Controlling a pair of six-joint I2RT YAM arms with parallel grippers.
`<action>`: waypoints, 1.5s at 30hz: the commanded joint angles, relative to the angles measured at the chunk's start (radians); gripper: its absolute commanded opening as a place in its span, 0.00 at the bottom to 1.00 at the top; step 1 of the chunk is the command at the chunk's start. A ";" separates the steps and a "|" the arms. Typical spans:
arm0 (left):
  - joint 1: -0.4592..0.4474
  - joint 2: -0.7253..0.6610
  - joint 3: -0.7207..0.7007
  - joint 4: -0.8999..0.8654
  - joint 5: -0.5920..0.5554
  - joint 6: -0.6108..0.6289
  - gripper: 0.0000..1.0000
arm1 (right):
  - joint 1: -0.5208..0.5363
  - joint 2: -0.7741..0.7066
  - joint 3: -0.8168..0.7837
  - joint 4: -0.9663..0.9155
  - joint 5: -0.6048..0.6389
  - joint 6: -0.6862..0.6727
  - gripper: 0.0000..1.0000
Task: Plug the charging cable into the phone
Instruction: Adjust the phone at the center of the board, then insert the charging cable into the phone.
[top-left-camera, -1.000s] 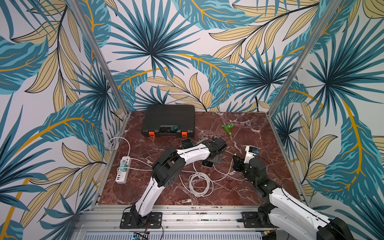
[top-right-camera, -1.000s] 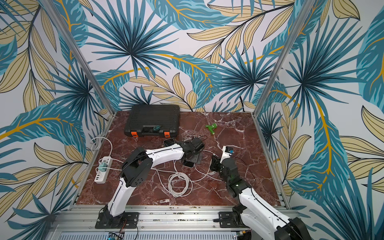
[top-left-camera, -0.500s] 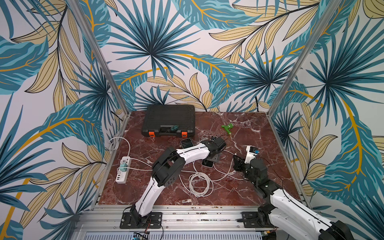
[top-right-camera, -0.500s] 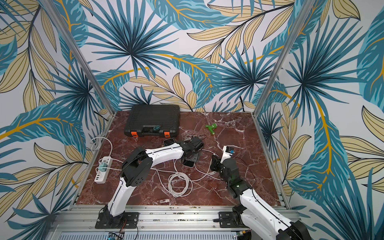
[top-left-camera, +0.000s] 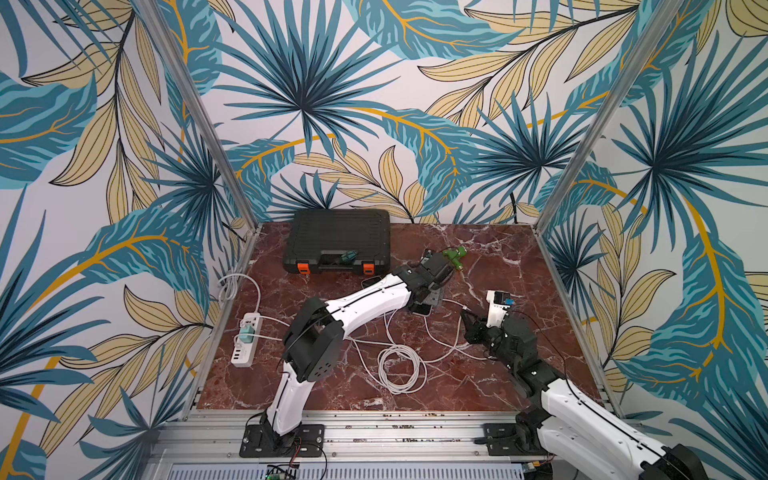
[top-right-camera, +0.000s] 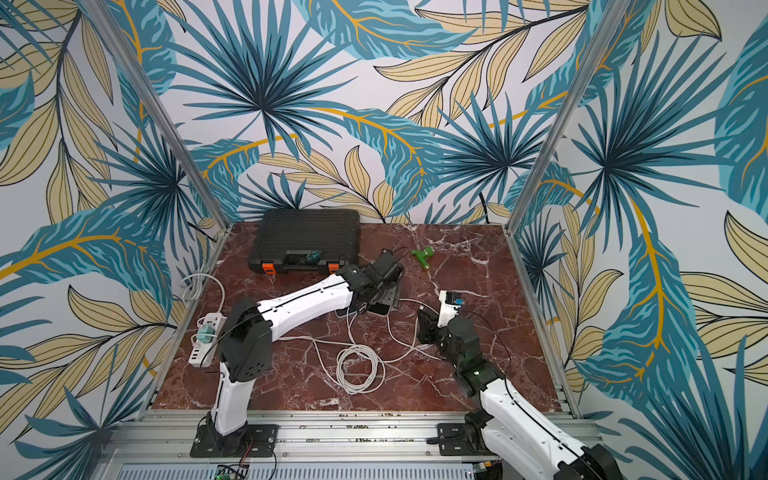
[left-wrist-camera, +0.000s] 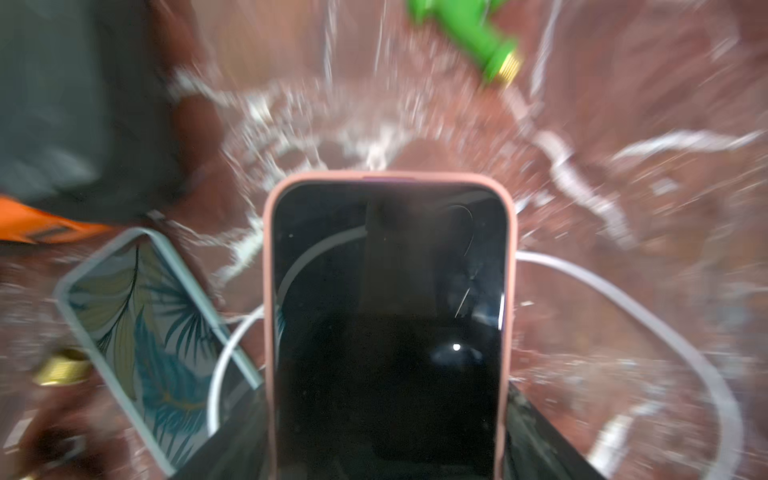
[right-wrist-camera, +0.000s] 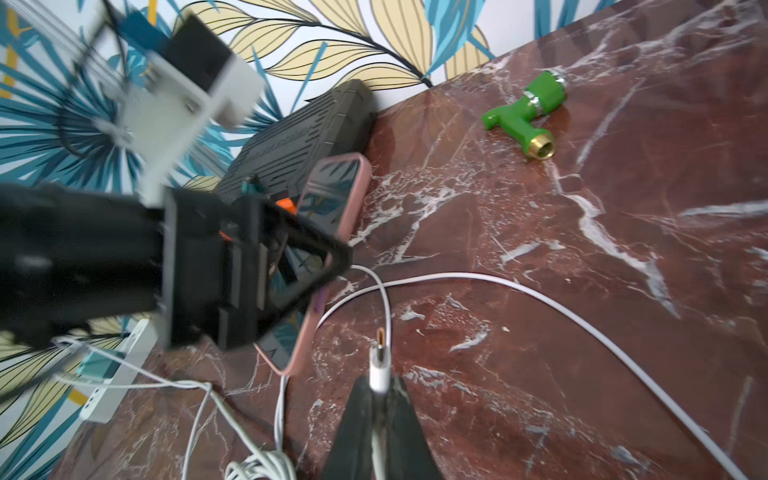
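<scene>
My left pincer (right-wrist-camera: 320, 262) grips the pink-cased phone (right-wrist-camera: 332, 183), tilted. My right pincer (right-wrist-camera: 380, 399) is clamped on the cable's USB-C plug (right-wrist-camera: 380, 365), near the phone but clear of it. Insertion outstanding.

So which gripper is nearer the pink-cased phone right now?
Left. The left gripper is clamped across the pink-cased phone. The right gripper, pinching the USB-C plug, sits apart from the phone's end, with bare marble tabletop between them.
</scene>
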 joint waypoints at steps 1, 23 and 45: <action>0.008 -0.168 -0.012 0.103 -0.049 -0.037 0.46 | -0.001 0.013 0.016 0.098 -0.199 -0.056 0.00; 0.002 -0.279 -0.182 0.291 -0.162 -0.255 0.41 | 0.010 0.327 0.152 0.355 -0.630 0.007 0.00; -0.013 -0.278 -0.214 0.320 -0.118 -0.236 0.41 | 0.007 0.447 0.239 0.349 -0.633 0.025 0.00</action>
